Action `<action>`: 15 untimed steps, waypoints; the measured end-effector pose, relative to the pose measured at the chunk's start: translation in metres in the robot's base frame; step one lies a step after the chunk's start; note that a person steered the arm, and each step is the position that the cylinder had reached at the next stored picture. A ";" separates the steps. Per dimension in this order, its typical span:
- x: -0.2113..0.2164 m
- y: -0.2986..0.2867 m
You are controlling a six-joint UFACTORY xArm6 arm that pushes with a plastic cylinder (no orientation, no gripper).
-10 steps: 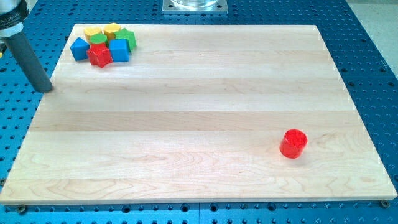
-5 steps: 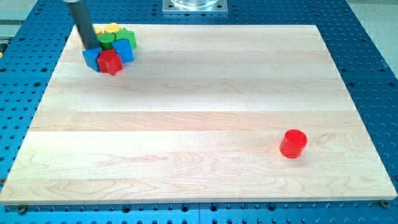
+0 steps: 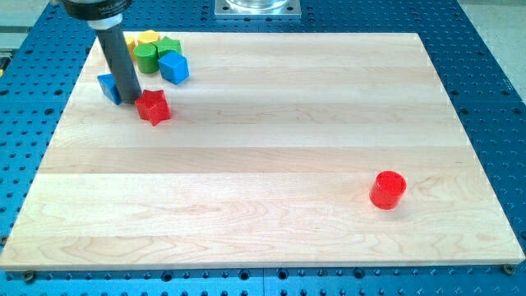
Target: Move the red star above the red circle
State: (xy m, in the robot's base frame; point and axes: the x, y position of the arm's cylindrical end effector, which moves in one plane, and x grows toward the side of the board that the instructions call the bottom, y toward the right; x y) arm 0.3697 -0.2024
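Observation:
The red star (image 3: 154,107) lies near the board's top left, a little below the cluster of blocks. The red circle (image 3: 388,190), a short cylinder, stands at the lower right, far from the star. My tip (image 3: 132,99) is just left of the red star, touching or nearly touching it. The rod partly hides a blue block (image 3: 108,86) behind it.
Near the top left corner sit two yellow blocks (image 3: 147,39), a green block (image 3: 146,56), another green block (image 3: 168,45) and a blue cube (image 3: 173,67). The wooden board (image 3: 271,148) rests on a blue perforated table.
My tip came in from the left edge, passed through the cluster and moved down. The red star slid down and right out of the cluster; the blue blocks shifted apart.

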 end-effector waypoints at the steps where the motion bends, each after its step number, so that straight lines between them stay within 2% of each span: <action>1: 0.041 0.084; 2: 0.048 0.177; 3: 0.048 0.152; 4: 0.070 0.140; 6: 0.078 0.307; 7: 0.076 0.320; 8: 0.041 0.329; 9: 0.037 0.354; 10: 0.056 0.385; 11: 0.073 0.377; 12: 0.065 0.373; 14: 0.083 0.348; 15: 0.083 0.316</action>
State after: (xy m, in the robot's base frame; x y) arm 0.4524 0.1132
